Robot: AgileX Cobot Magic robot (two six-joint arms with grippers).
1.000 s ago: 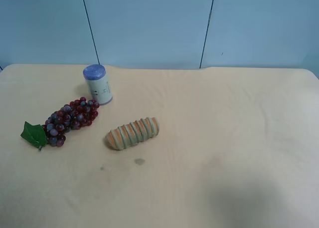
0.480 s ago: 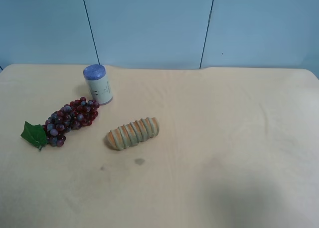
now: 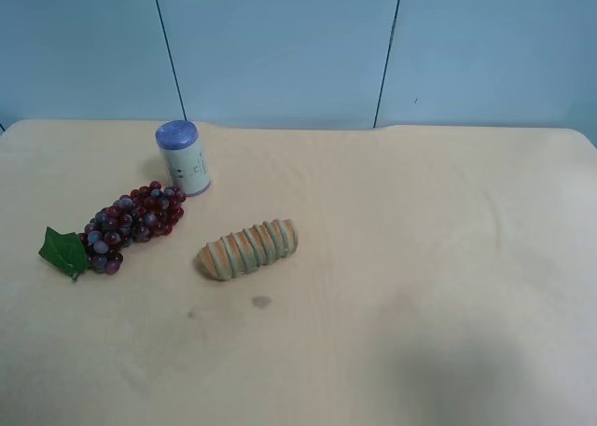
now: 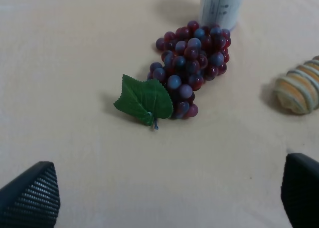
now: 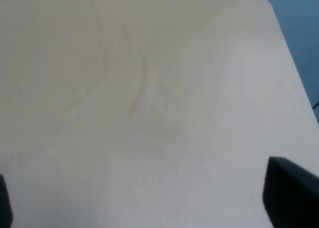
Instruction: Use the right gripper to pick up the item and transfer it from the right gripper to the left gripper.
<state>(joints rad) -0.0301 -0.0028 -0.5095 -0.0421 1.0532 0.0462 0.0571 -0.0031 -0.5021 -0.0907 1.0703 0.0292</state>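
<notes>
On table (image 3: pixel 420 258), grapes (image 3: pixel 131 225) unmoved; both claws spread.

Grapes (image 4: pixel 192 63) glossy plastic w/ matt leaf; table (image 3: pixel 420 258) smooth matt; left end effector (image 4: pixel 167 198) fingertips (image 4: pixel 32 195) ribbed (rubbery-looking)

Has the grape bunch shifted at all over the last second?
No. The grape bunch lies in the same spot beside the white can, its leaf pointing away from it.

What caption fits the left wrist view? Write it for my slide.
Open left gripper above grapes, white can behind, ribbed loaf beside.
</notes>
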